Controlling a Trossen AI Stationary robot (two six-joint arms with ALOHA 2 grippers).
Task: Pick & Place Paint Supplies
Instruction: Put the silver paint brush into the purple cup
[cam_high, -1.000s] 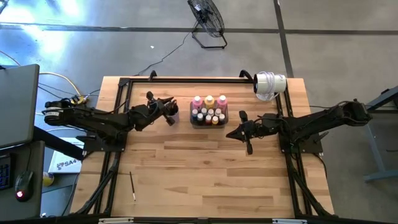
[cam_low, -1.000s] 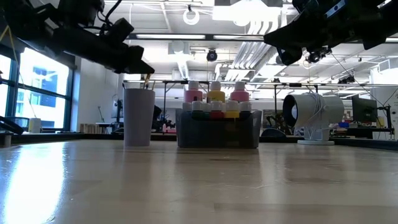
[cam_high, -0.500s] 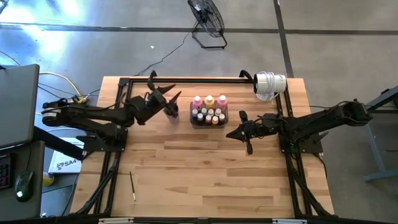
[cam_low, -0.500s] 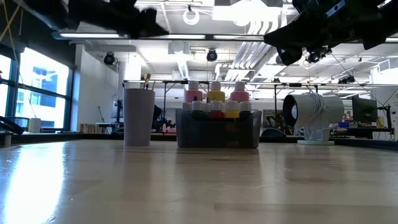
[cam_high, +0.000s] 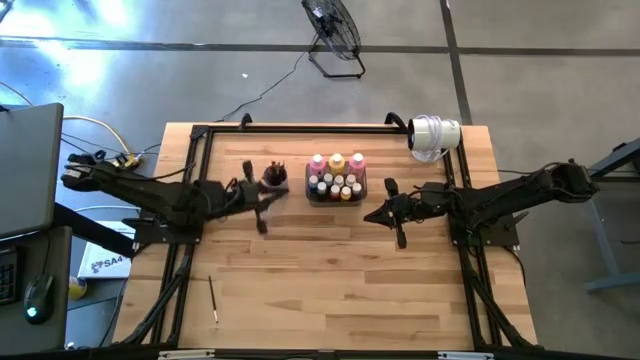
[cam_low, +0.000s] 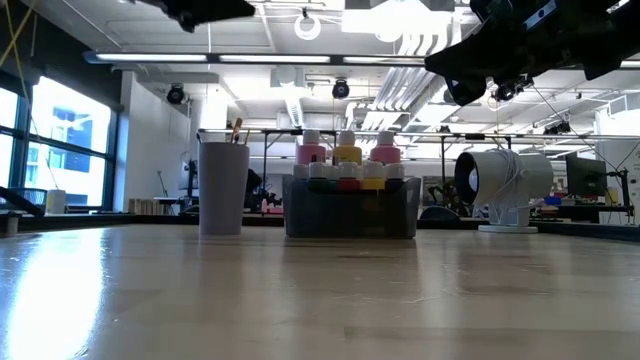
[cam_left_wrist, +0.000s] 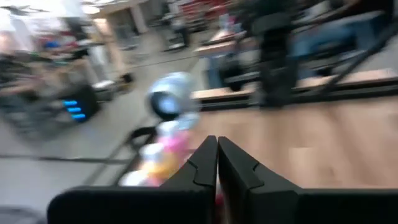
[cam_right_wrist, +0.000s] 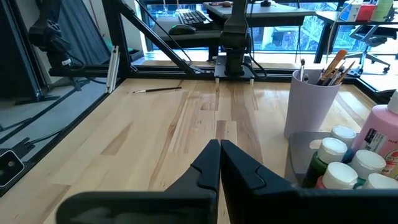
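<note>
Paintbrushes (cam_right_wrist: 329, 67) now stand in the purple cup (cam_high: 274, 182) near the table's far edge beside the tray (cam_high: 336, 196), left gripper (cam_high: 261, 222) pulled back shut and empty, one brush (cam_high: 213, 299) left near the front-left corner.

Wooden table (cam_high: 330, 270); on it tray (cam_high: 336, 196), purple cup (cam_high: 275, 187), loose paintbrush (cam_high: 213, 299), white lamp (cam_high: 433, 136)

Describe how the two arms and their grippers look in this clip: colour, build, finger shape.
Both arms are dark, near-black, jointed segments mounted at the table's side edges. The left gripper and right gripper each have two matte black, angular fingers tapering to narrow tips. Loose black cables can be made out on them.
</note>
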